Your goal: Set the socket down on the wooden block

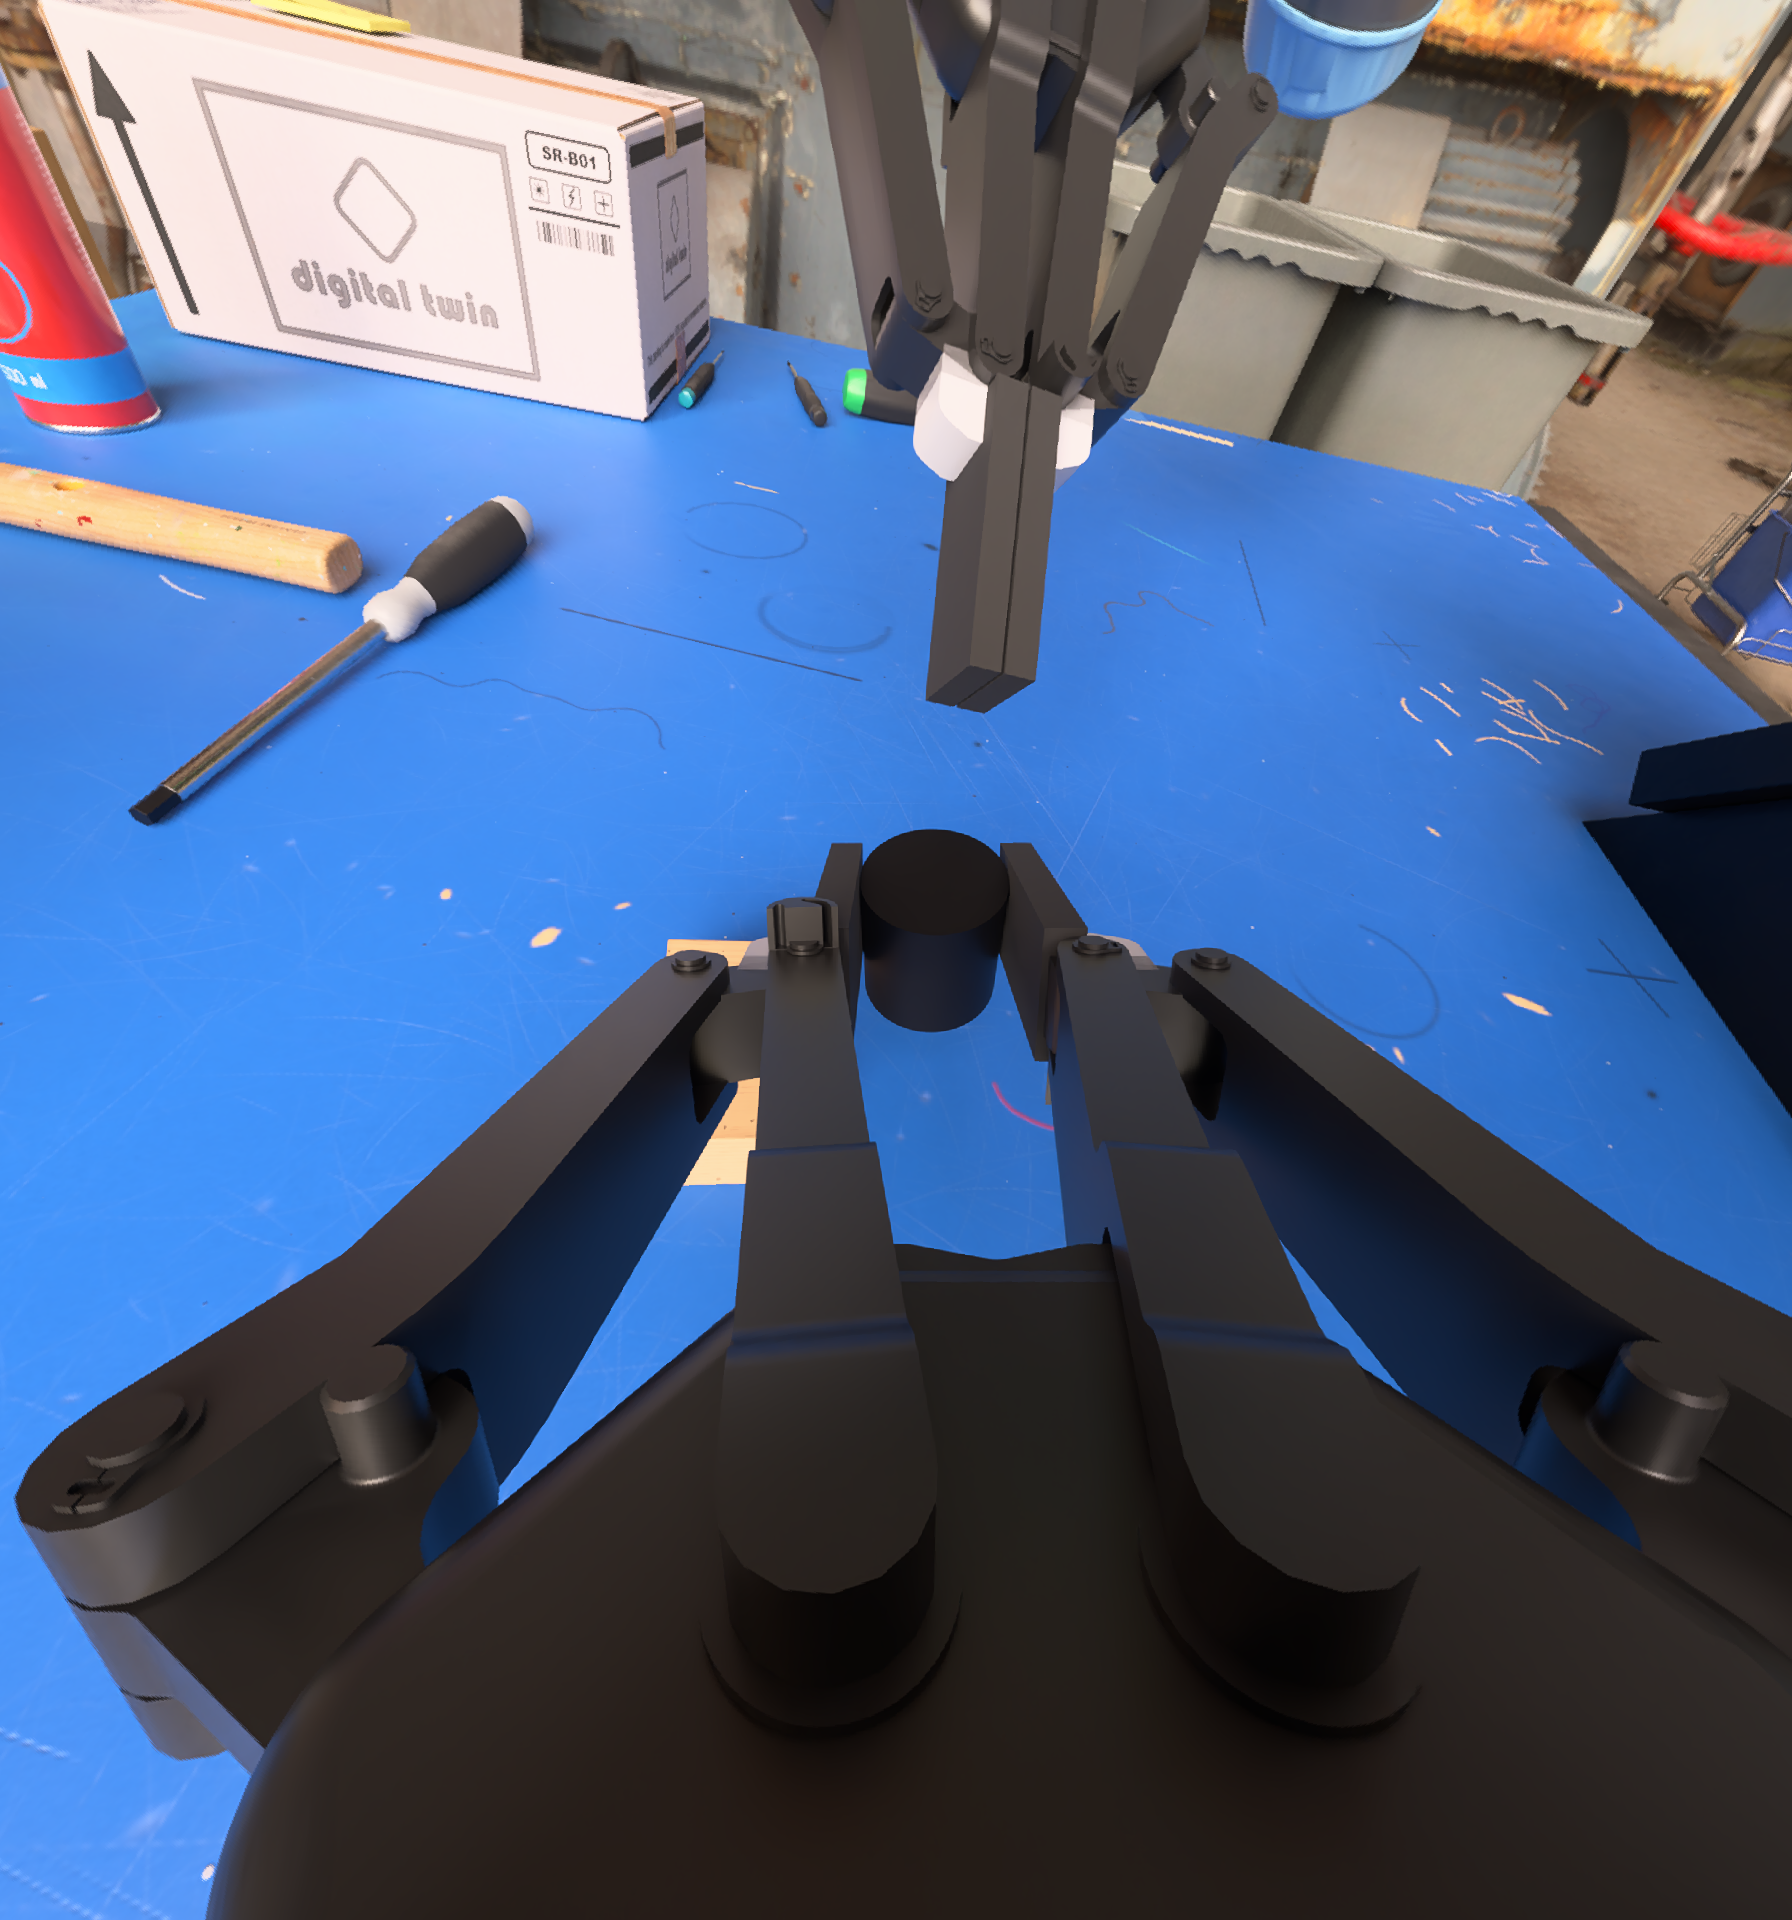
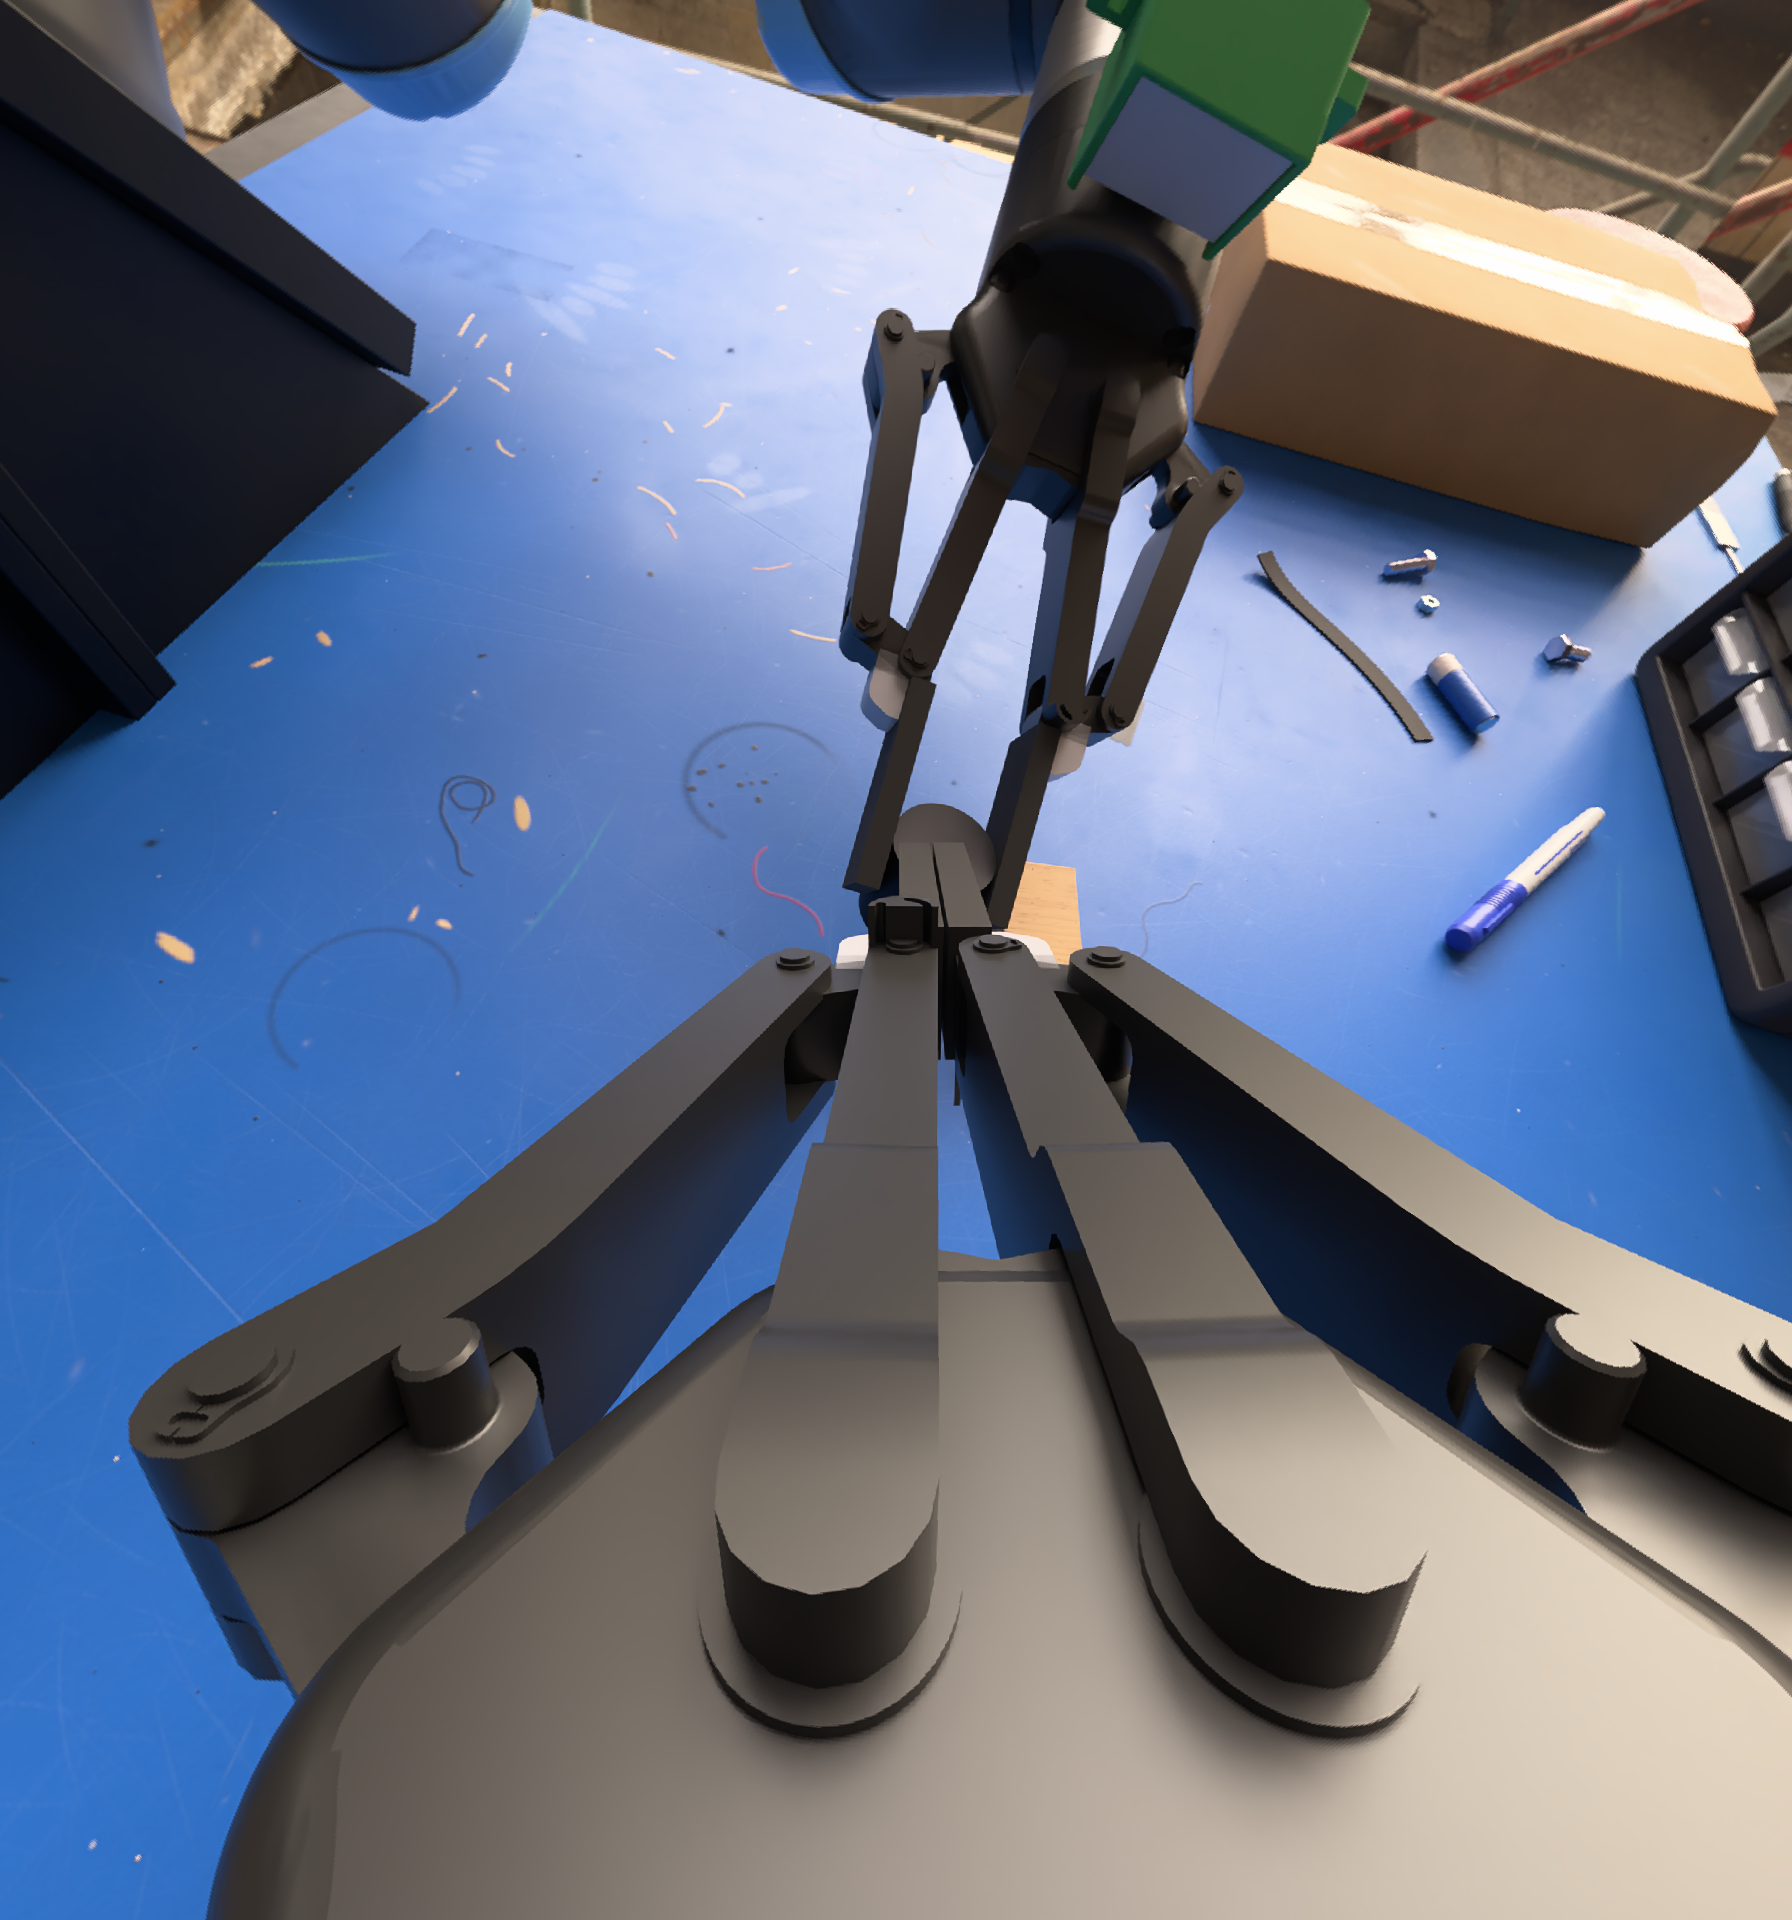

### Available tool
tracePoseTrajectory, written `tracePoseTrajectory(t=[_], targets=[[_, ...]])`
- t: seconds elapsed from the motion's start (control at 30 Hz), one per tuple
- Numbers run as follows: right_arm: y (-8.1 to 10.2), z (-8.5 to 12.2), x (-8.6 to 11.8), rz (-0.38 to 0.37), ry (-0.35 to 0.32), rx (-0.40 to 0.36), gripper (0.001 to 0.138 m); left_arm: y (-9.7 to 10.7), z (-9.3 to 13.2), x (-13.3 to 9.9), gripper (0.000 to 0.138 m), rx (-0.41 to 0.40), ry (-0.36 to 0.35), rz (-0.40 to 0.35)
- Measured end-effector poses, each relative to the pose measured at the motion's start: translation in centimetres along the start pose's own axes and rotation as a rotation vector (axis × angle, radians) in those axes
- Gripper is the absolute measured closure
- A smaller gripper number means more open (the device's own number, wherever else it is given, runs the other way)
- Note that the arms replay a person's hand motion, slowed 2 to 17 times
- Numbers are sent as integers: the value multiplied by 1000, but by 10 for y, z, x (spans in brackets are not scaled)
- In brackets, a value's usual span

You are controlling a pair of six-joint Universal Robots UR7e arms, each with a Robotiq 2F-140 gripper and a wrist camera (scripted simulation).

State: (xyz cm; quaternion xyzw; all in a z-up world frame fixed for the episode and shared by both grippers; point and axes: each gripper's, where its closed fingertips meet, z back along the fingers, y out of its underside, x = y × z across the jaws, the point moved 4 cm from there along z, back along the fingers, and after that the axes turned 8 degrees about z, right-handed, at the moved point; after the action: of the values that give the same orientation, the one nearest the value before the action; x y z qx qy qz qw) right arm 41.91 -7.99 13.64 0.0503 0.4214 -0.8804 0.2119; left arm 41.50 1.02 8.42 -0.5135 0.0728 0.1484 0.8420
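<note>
The left gripper (image 1: 931,883) has its jaws clamped on the upright socket (image 1: 933,925), held just beside and above the wooden block (image 2: 1044,902), while the right gripper (image 2: 939,904) hovers with jaws together.

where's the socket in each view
Left wrist view: socket at centre, clamped between the left gripper jaws.
Right wrist view: socket just above centre, mostly hidden behind the shut right gripper.
Shared landmark: the wooden block, beside the socket in both.
</note>
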Motion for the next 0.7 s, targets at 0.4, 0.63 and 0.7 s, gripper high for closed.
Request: tracePoseTrajectory(t=[0.4,0.63,0.7], targets=[[6,-8,0,60,-73,24,138,3,-3,3,104,9,-10,-23],[9,-12,-1,67,-92,30,138,4,-4,4,104,16,-20,-33],[10,-12,0,69,-98,31,138,4,-5,4,104,16,-23,-34]])
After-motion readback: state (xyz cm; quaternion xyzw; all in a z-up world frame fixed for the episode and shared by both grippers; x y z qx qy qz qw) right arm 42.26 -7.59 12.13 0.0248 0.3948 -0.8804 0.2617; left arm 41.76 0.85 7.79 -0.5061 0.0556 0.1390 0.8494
